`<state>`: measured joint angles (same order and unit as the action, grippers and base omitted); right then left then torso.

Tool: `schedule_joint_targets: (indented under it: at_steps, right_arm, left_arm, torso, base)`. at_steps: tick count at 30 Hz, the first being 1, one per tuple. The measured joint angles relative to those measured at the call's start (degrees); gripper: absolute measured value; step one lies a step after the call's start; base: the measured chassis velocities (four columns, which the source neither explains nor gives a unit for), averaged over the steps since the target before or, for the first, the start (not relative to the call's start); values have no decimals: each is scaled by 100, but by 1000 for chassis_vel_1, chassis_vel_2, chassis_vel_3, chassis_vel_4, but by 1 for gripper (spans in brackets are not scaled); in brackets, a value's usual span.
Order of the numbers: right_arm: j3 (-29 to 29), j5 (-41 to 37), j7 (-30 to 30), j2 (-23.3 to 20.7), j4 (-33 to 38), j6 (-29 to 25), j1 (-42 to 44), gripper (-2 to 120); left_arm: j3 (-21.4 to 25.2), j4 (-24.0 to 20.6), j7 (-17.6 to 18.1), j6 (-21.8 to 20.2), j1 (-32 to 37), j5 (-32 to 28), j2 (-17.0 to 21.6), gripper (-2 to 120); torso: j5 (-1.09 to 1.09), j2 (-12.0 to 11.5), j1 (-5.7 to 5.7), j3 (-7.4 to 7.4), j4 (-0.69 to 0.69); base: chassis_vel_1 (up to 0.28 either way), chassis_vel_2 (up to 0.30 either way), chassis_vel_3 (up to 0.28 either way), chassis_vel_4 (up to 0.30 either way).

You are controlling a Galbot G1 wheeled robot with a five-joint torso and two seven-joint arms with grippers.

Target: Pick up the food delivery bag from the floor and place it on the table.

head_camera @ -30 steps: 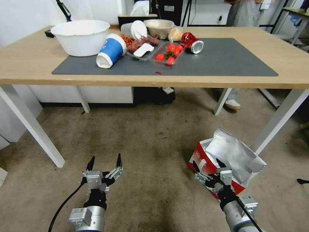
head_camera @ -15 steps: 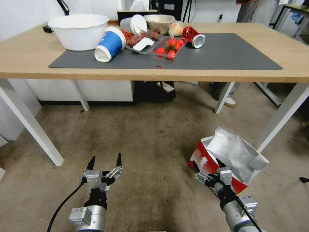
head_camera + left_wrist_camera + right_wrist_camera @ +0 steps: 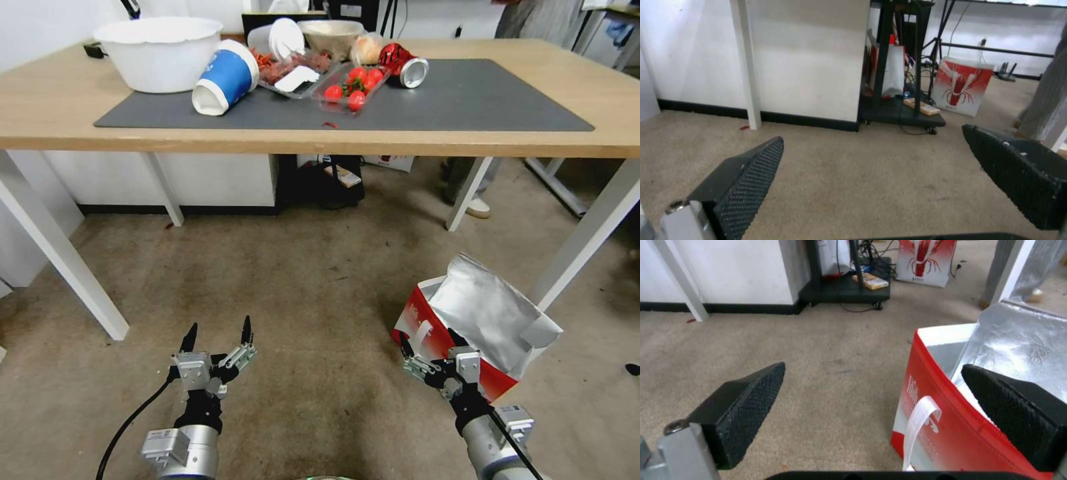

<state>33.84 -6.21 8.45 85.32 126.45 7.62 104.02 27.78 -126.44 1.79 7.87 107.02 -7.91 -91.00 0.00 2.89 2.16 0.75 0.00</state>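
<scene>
The food delivery bag (image 3: 477, 320) stands on the floor (image 3: 300, 287) at the lower right, beside a white table leg. It has red sides, and its silver foil flap stands open. My right gripper (image 3: 430, 337) is open just in front of the bag's near red side and holds nothing. In the right wrist view, the red panel (image 3: 947, 426) and a white strap handle (image 3: 920, 416) lie near one finger (image 3: 1018, 406); the other finger is over bare floor. My left gripper (image 3: 218, 327) is open over the floor to the left. The table (image 3: 53, 113) with its grey mat (image 3: 467, 100) spans the top.
On the mat's left half are a white bowl (image 3: 159, 52) and a tipped blue cup (image 3: 223, 79), with a tomato tray (image 3: 350, 85) near the middle and a red can (image 3: 403, 63) just right of it. White table legs (image 3: 63, 267) (image 3: 587, 230) flank the floor. A black cart (image 3: 320, 183) and a red-and-white lobster bag (image 3: 962, 86) sit beneath.
The whole head view has shifted, so the camera moved: the table sits higher in the picture and more floor under it shows. Both arms hold the same open pose.
</scene>
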Motion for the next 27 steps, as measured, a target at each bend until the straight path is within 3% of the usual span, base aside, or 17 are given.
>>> schedule_joint_targets:
  at_steps: [9,21,27]
  right_arm:
    - [-10,16,0,-2,4,-3,10,100]
    - [-8,27,2,-13,-17,-3,8,100]
    - [44,2,2,-329,50,24,-165,100]
  left_arm:
    - [3,-9,2,0,13,-7,3,100]
    - [-23,24,-8,28,-8,-44,-6,100]
    - [-5,-22,-72,-45,-20,-57,48,100]
  torso:
    - [0,-162,-29,-75,0]
    - [0,-150,-32,-75,0]
    - [0,-136,-30,-75,-1]
  base:
    - [0,0,0,0]
    - [0,0,0,0]
    - [0,0,0,0]
